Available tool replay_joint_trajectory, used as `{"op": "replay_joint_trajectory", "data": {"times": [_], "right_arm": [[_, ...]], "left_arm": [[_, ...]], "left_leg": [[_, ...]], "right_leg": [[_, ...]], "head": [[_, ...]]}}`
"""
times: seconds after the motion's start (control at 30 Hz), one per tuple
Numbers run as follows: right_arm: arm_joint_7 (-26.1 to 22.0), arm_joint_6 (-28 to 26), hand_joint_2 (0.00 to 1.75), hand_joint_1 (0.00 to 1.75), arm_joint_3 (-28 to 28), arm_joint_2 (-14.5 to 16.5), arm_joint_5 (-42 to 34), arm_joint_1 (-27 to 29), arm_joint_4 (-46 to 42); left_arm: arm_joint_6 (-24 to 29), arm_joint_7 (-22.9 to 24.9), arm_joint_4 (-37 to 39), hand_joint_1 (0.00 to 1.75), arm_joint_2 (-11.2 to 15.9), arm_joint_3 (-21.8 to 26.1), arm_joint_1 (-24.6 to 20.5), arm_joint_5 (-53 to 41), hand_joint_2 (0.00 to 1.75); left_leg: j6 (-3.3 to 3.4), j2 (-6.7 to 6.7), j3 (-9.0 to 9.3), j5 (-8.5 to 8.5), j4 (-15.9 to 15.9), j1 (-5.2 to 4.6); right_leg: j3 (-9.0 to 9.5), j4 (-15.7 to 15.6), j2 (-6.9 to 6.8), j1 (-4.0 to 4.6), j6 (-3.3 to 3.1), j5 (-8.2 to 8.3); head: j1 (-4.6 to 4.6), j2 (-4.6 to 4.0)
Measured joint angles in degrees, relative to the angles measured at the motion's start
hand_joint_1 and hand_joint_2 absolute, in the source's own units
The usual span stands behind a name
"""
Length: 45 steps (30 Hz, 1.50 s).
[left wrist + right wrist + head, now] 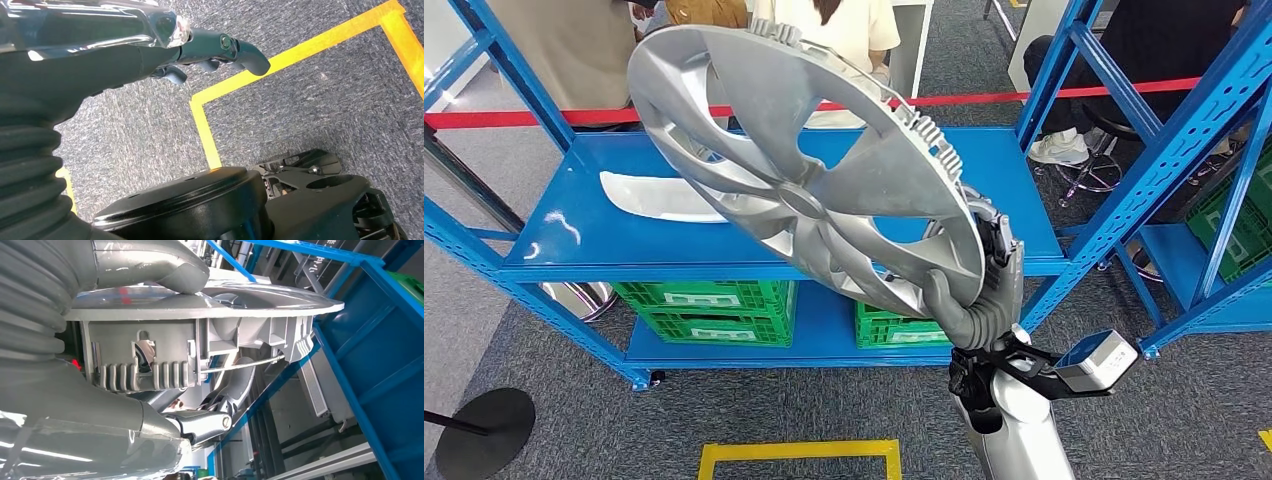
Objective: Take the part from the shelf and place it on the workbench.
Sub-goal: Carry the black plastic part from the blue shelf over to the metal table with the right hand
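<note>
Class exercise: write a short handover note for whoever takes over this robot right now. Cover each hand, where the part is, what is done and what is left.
Right hand: grips the silver wheel cover by its rim, held up in front of the blue shelf.
Left hand: hangs over the carpet, fingers holding nothing.
Done: the cover is off the shelf.
Left: carry it to the workbench and set it down. A white piece lies on the shelf.

Blue shelf (544, 225) with white trim piece (659, 198) on top, green crates (709, 310) below.
</note>
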Motion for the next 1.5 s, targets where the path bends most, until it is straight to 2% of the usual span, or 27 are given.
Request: {"op": "replay_joint_trajectory", "data": {"times": [0.8, 1.0, 1.13, 1.17, 1.2, 1.3, 1.33, 1.37, 1.4, 1.47, 1.5], "right_arm": [[0.00, 0.88, 1.75, 1.75, 0.02, 0.54, -0.92, 0.07, 1.17], [0.00, 1.57, 1.75, 1.75, -0.01, 1.01, -1.05, -0.08, 1.77], [0.00, 1.27, 1.75, 1.75, -0.08, 1.09, -1.02, -0.11, 1.62], [0.00, 1.12, 1.75, 1.75, -0.19, 1.08, -0.99, -0.14, 1.47], [-0.01, 0.95, 1.75, 1.75, -0.34, 1.04, -1.01, -0.16, 1.26], [-0.04, 0.57, 1.75, 1.75, -1.00, 0.91, -1.14, -0.12, 0.82], [-0.02, 0.50, 1.75, 1.75, -1.19, 0.85, -1.17, -0.04, 0.77], [0.02, 0.45, 1.75, 1.75, -1.33, 0.79, -1.20, 0.02, 0.73], [0.13, 0.40, 1.75, 1.75, -1.44, 0.75, -1.22, 0.06, 0.63], [0.49, 0.27, 1.75, 1.75, -1.52, 0.77, -1.26, -0.04, 0.39], [0.73, 0.15, 1.75, 1.75, -1.54, 0.82, -1.27, -0.15, 0.24]], "left_arm": [[0.08, 0.01, -0.02, 0.00, 0.01, 0.00, 0.03, 0.21, 1.75], [0.03, 0.07, -0.02, 0.00, 0.04, 0.00, 0.02, -0.35, 1.75], [-0.14, 0.57, -0.03, 0.00, 0.09, -0.13, -0.15, -1.54, 1.75], [-0.19, 0.79, -0.03, 0.00, 0.08, -0.25, -0.21, -1.83, 1.75], [-0.22, 1.00, -0.04, 0.00, 0.07, -0.39, -0.26, -2.07, 1.75], [-0.27, 1.33, -0.04, 0.00, 0.07, -0.75, -0.28, -2.42, 1.75], [-0.27, 1.38, -0.04, 0.00, 0.07, -0.80, -0.28, -2.46, 1.75], [-0.27, 1.42, -0.04, 0.00, 0.06, -0.81, -0.28, -2.46, 1.75], [-0.26, 1.44, -0.04, 0.00, 0.05, -0.81, -0.28, -2.37, 1.75], [-0.20, 1.44, -0.04, 0.00, 0.07, -0.80, -0.27, -1.98, 1.75], [-0.15, 1.43, -0.05, 0.00, 0.10, -0.80, -0.26, -1.69, 1.75]], "left_leg": [[0.10, -0.03, -0.02, -0.09, 0.03, -0.17], [0.60, -0.06, -0.01, -0.35, 0.16, -0.57], [1.44, 0.00, 0.37, -0.23, -0.28, -0.62], [1.72, 0.06, 0.63, -0.07, -0.63, -0.46], [1.96, 0.13, 0.88, 0.07, -0.94, -0.26], [2.18, 0.19, 1.09, 0.00, -1.05, -0.12], [2.13, 0.14, 1.15, -0.07, -1.03, -0.10], [2.02, 0.06, 1.25, -0.17, -0.99, -0.06], [1.82, -0.04, 1.39, -0.31, -0.90, 0.03], [1.14, -0.24, 1.52, -0.78, -0.43, 0.08], [0.79, -0.29, 1.45, -1.00, -0.15, 0.02]], "right_leg": [[0.02, -0.02, -0.01, -0.14, 0.06, 0.01], [0.08, -0.04, -0.01, -0.56, 0.46, -0.09], [0.15, -0.11, -0.01, -0.82, 1.12, -0.31], [-0.20, 0.77, -0.02, -0.82, 1.26, -0.88], [-1.15, 2.93, -0.03, -0.83, 1.38, -2.07], [-6.88, 14.48, -0.05, -0.89, 1.77, -6.86], [-8.16, 16.65, -0.05, -0.91, 1.83, -7.23], [-8.28, 16.46, -0.06, -0.93, 1.84, -6.41], [-7.17, 13.77, -0.08, -0.98, 1.82, -4.60], [-3.29, 5.50, -0.12, -1.14, 1.82, -0.80], [-1.91, 2.65, -0.05, -1.17, 1.66, 0.20]], "head": [[0.00, 0.00], [-0.02, 0.00], [-0.01, 0.00], [0.02, 0.00], [0.08, 0.00], [0.23, 0.00], [0.23, 0.00], [0.25, 0.00], [0.24, 0.00], [0.29, 0.00], [0.27, 0.00]]}}
